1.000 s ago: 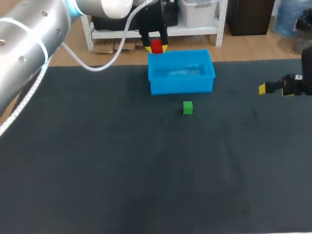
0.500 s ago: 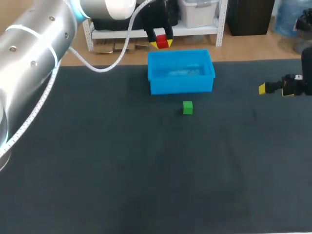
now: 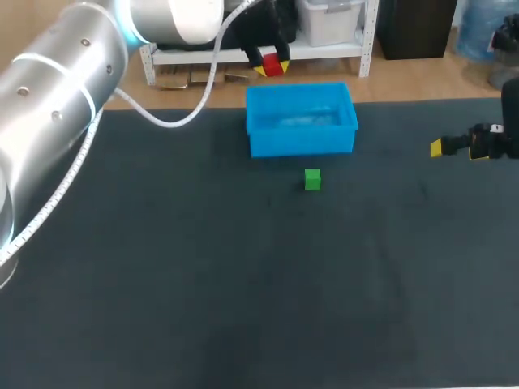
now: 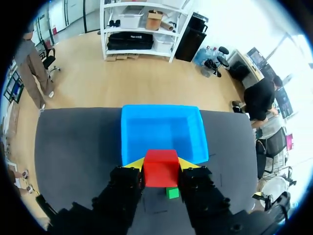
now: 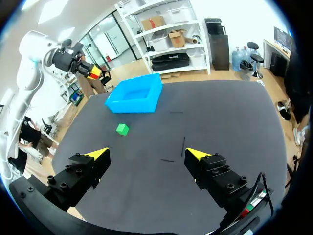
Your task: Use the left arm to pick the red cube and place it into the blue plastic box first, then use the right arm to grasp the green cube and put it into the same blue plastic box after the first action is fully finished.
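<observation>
My left gripper [image 3: 272,66] is shut on the red cube [image 3: 273,66] and holds it high above the far left part of the blue plastic box [image 3: 301,118]. In the left wrist view the red cube [image 4: 161,168] sits clamped between the yellow tips of the left gripper [image 4: 161,164], with the blue box [image 4: 163,133] below and ahead and the green cube [image 4: 172,193] partly hidden under it. The green cube [image 3: 312,179] lies on the dark mat just in front of the box. My right gripper [image 3: 438,147] hovers open at the right side of the table. The right wrist view shows the right gripper [image 5: 146,156] with nothing between its fingers, and the green cube [image 5: 122,129] and box [image 5: 135,100] far ahead.
The dark mat [image 3: 243,275] covers the whole table. My left arm [image 3: 73,89] stretches across the left side of the head view, its white cable looping down toward the box. A few short marks [image 5: 182,145] lie on the mat ahead of the right gripper.
My left gripper has carried the red cube slightly to the right, over the box's far left edge. The right arm, green cube and box have not moved.
</observation>
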`<state>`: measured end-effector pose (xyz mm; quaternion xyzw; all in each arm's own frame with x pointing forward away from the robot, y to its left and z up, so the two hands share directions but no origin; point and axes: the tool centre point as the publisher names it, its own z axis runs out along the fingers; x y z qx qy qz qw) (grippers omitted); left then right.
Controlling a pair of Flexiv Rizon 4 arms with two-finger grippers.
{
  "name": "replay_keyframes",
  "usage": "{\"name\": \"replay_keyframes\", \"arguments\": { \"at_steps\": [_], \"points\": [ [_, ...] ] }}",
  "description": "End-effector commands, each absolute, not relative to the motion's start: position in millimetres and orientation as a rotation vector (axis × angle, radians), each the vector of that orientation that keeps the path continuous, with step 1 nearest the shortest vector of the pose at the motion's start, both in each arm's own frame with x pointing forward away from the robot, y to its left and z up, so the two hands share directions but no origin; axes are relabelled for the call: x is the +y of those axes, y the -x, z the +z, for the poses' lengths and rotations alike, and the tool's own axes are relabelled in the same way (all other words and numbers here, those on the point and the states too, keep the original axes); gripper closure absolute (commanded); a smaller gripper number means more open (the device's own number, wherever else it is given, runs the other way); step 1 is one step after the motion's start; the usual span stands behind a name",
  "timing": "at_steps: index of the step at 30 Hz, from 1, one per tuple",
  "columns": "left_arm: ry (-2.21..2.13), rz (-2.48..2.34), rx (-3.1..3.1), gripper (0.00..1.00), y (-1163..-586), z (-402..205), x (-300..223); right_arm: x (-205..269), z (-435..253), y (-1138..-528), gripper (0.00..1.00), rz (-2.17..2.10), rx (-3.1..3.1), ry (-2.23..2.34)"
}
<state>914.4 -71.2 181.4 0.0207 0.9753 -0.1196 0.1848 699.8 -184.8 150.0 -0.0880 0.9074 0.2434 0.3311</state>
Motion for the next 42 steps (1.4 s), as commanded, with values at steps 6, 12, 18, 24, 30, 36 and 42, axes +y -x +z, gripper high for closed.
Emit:
{"name": "replay_keyframes", "arguments": {
  "at_steps": [6,12,18,24,30,36,42],
  "points": [
    [-0.064,-0.331,2.74,1.0,-931.3,166.2,-75.8,-184.9,149.7,-700.3,0.0,0.636,2.373,0.231],
    [-0.061,-0.346,2.716,1.0,-937.3,157.0,-76.2,-184.9,149.7,-700.3,0.0,0.636,2.373,0.231],
    [-0.056,-0.362,2.69,1.0,-941.7,149.9,-76.9,-184.9,149.7,-700.3,0.0,0.636,2.373,0.231],
    [-0.054,-0.382,2.663,1.0,-947.2,142.4,-76.2,-184.9,149.7,-700.3,0.0,0.636,2.373,0.231],
    [-0.054,-0.386,2.652,1.0,-951.8,132.6,-75.0,-184.9,149.7,-700.3,0.0,0.636,2.373,0.231],
    [-0.054,-0.391,2.637,1.0,-954.4,125.4,-75.4,-184.9,149.7,-700.3,0.0,0.636,2.373,0.231],
    [-0.058,-0.388,2.636,1.0,-957.3,116.7,-76.6,-184.9,149.7,-700.3,0.0,0.636,2.373,0.231]
  ]
}}
